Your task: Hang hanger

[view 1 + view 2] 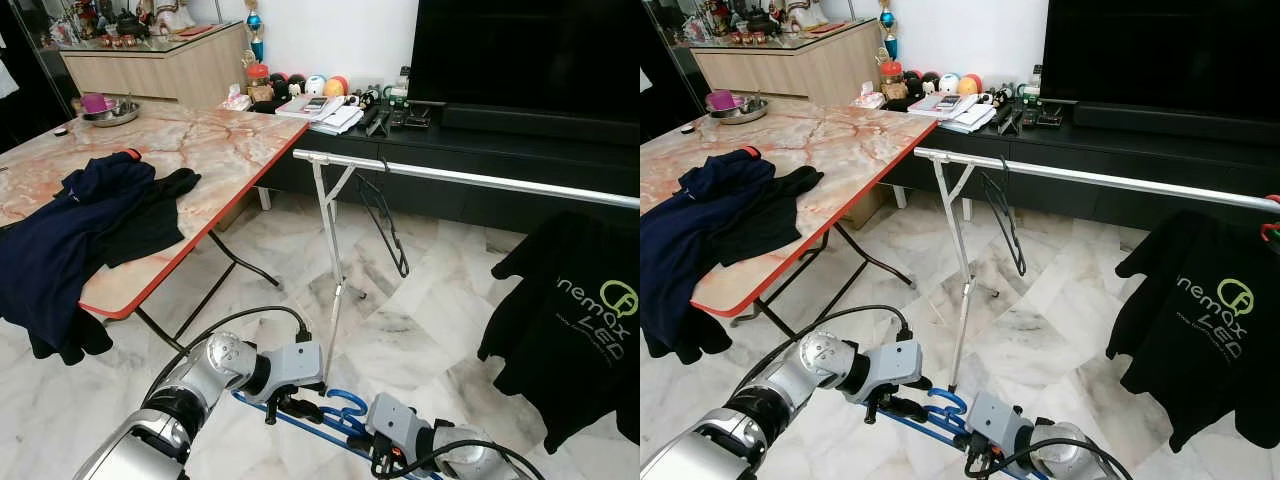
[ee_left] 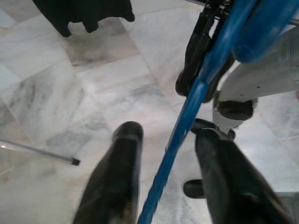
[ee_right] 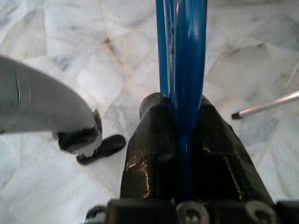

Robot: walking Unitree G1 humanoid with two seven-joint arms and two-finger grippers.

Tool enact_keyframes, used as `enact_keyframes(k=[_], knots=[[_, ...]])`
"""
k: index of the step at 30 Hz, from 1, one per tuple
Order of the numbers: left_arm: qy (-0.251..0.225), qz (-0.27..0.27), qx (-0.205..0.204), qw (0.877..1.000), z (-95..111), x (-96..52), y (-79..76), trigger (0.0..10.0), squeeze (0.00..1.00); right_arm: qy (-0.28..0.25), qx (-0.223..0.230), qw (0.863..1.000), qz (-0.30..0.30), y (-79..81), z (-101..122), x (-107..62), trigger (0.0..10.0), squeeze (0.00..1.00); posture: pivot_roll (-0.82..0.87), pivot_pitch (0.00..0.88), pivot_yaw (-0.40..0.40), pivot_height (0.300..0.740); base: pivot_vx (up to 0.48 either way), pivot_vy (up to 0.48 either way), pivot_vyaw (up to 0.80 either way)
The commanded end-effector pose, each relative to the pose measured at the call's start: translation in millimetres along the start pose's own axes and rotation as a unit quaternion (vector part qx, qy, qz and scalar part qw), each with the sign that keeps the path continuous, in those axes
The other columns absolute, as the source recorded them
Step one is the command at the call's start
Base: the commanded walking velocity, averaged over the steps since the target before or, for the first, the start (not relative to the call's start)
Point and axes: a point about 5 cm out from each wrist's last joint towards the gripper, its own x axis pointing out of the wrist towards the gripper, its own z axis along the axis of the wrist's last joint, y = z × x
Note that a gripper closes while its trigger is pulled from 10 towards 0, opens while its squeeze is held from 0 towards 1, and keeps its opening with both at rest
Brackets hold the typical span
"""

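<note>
A blue hanger (image 1: 342, 408) is held low over the marble floor in front of me. My right gripper (image 3: 180, 100) is shut on the blue hanger (image 3: 187, 70), its bar pinched between the two fingers. My left gripper (image 2: 167, 130) is open, one finger on each side of the hanger's blue bar (image 2: 187, 116) with a gap left over. Ahead stands a silver clothes rail (image 1: 450, 175) at about chest height. A black hanger (image 1: 385, 220) hangs near its left end and a black T-shirt (image 1: 575, 320) hangs at its right.
A folding marble-top table (image 1: 220, 140) on the left carries dark clothes (image 1: 80, 220) draped over its edge. The rail's thin leg (image 1: 330, 290) stands just beyond my grippers. A black TV console (image 1: 480, 130) runs behind the rail.
</note>
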Motion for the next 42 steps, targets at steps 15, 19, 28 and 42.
enact_keyframes(k=[15, 19, 28, 42], knots=[[-0.039, 0.151, -0.135, 0.978, -45, -43.5, -1.4, 10.0, 1.0, 0.055, 0.127, 0.988, -0.063, 27.3, -60, -19.8, 0.0, 0.0, 0.11, 0.0, 0.036, 0.74, 0.0, 0.0, 0.0], [-0.057, 0.243, -0.188, 0.95, -63, -49.0, -8.0, 10.0, 1.0, 0.059, 0.157, 0.982, -0.083, 35.4, -71, -23.7, 0.0, 0.0, 0.11, 0.0, 0.033, 0.74, 0.0, 0.0, 0.0], [0.123, 0.363, -0.45, 0.807, -150, -5.6, -118.4, 10.0, 0.0, -0.039, 0.376, 0.826, -0.417, -3.2, -72, -42.3, 0.0, 0.0, 0.08, 0.0, 0.028, 0.74, 0.0, 0.0, 0.0], [0.213, 0.378, -0.572, 0.696, -174, 10.6, -201.5, 10.0, 0.0, -0.072, 0.419, 0.751, -0.506, -22.6, -66, -53.9, 10.0, 0.0, 0.08, 0.0, 0.017, 0.74, 0.0, 0.0, 0.0]])
